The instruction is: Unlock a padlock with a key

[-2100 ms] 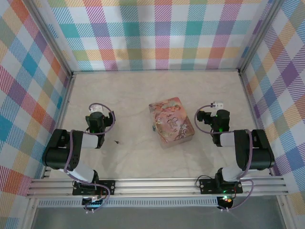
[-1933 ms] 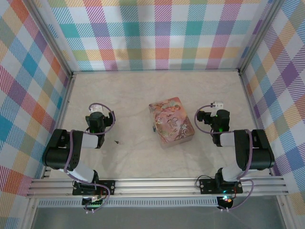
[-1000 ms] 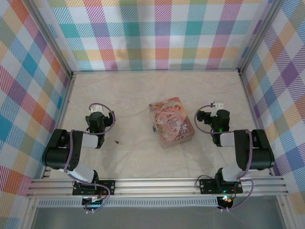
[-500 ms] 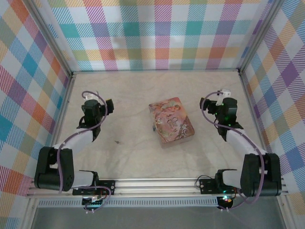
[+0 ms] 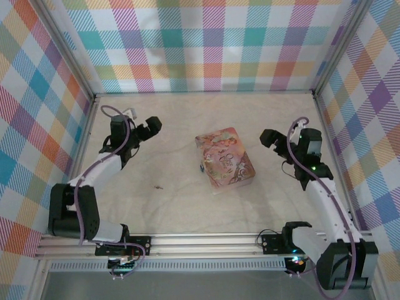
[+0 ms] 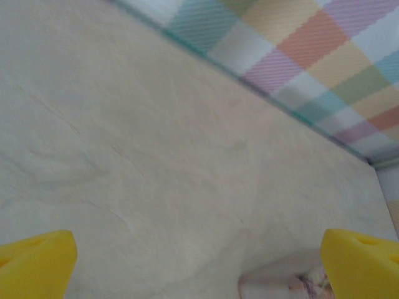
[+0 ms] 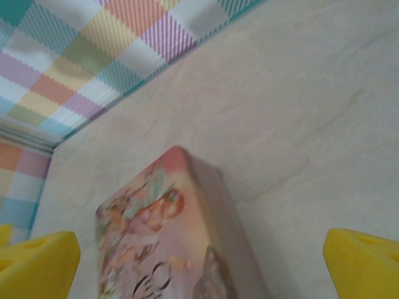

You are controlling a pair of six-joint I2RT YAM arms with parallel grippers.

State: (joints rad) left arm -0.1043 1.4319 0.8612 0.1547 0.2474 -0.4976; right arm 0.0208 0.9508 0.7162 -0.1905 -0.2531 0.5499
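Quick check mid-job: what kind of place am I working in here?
Probably a tabletop robot test cell: plaid-printed panel walls box in a pale marbled tabletop, and the left arm and right arm are bolted to a metal rail.

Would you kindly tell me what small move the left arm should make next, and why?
Probably swing the open left gripper right, toward the far left corner of the tin box, with the key lying loose nearer that arm's base; the padlock waits beside the tin box.
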